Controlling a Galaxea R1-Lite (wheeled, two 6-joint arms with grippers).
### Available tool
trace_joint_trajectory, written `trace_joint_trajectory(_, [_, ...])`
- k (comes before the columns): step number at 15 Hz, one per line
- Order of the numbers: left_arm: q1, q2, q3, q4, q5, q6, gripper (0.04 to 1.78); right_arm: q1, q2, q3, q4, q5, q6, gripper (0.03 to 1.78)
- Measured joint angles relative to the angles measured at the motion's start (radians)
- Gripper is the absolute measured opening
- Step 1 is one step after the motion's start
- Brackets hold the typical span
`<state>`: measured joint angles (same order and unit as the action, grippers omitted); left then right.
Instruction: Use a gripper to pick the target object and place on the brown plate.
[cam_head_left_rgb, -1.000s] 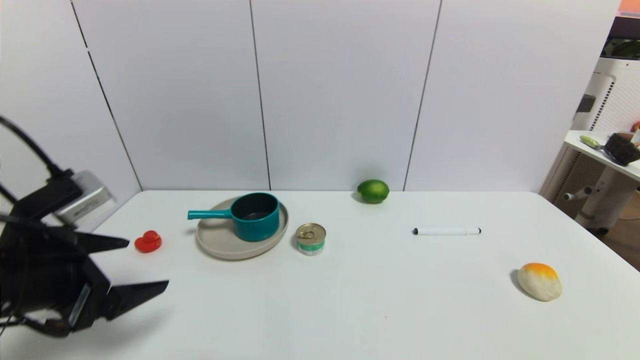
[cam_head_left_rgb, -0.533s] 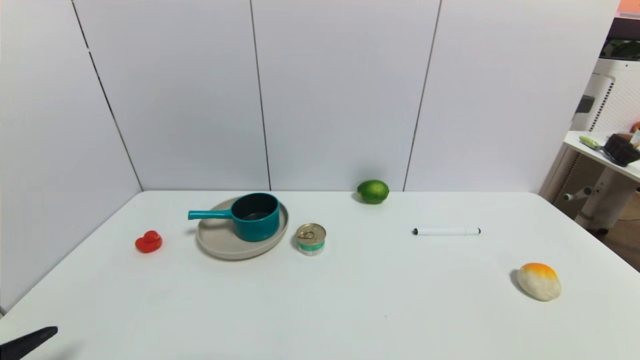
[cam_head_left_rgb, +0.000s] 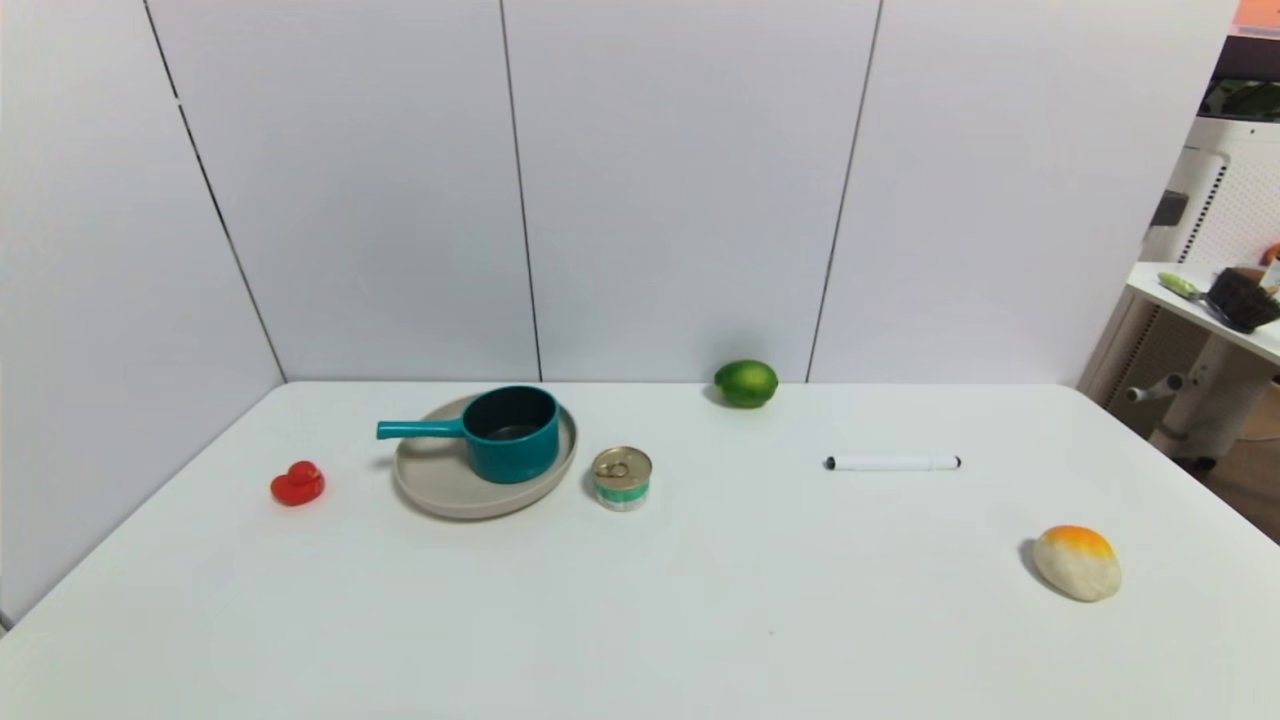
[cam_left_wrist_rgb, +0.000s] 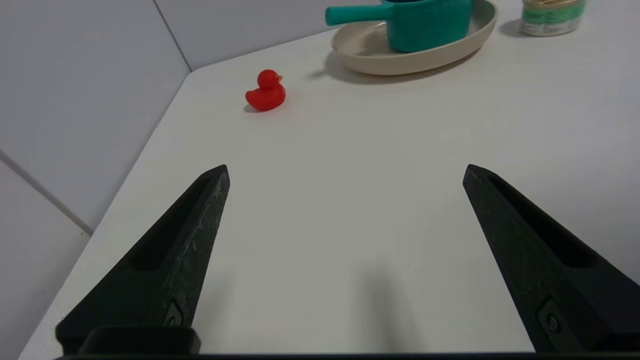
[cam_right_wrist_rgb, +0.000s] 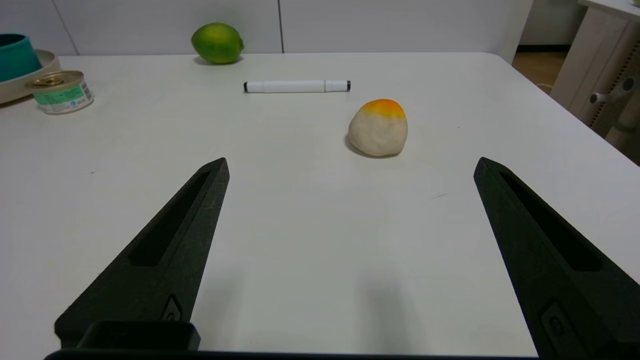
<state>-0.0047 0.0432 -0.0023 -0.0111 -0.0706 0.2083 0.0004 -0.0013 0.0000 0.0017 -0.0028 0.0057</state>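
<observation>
The teal saucepan (cam_head_left_rgb: 512, 433) sits upright on the beige-tan plate (cam_head_left_rgb: 440, 490), toward the plate's far right part, with its straight handle pointing left past the rim. The plate rests on the white table (cam_head_left_rgb: 640, 620) in the far left area. Nothing grips the pan.

A red toy duck (cam_head_left_rgb: 297, 483) stands left of the plate, apart from it. A small tin can (cam_head_left_rgb: 621, 478) with a green label stands just beside the plate on its right; whether can and rim touch cannot be judged from the head view. A lime (cam_head_left_rgb: 746, 382) lies at the far edge by the wall, a white marker (cam_head_left_rgb: 892, 462) lies right of centre, and a pale lump with an orange top (cam_head_left_rgb: 1077, 563), possibly a stone or foam piece, lies at the near right.

Neither arm appears in the head view. The left gripper (cam_left_wrist_rgb: 345, 172) is at the near left of the table, well short of the duck and plate, fingers spread wide and empty. The right gripper (cam_right_wrist_rgb: 350, 167) is at the near right, short of the pale lump, fingers likewise spread wide and empty.
</observation>
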Motion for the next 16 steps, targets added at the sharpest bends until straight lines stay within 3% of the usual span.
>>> trace_joint_trajectory(5, [0.001, -0.041, 0.002, 0.009, 0.008, -0.085, 1.69, 0.000, 0.000, 0.000, 0.000, 0.001, 0.000, 1.69])
trace_joint_trajectory(8, [0.001, -0.044, 0.002, 0.008, 0.066, -0.213, 1.69, 0.000, 0.000, 0.000, 0.000, 0.000, 0.000, 1.69])
trace_joint_trajectory(16, [0.001, -0.044, 0.002, 0.007, 0.070, -0.225, 1.69, 0.000, 0.000, 0.000, -0.002, 0.000, -0.001, 1.69])
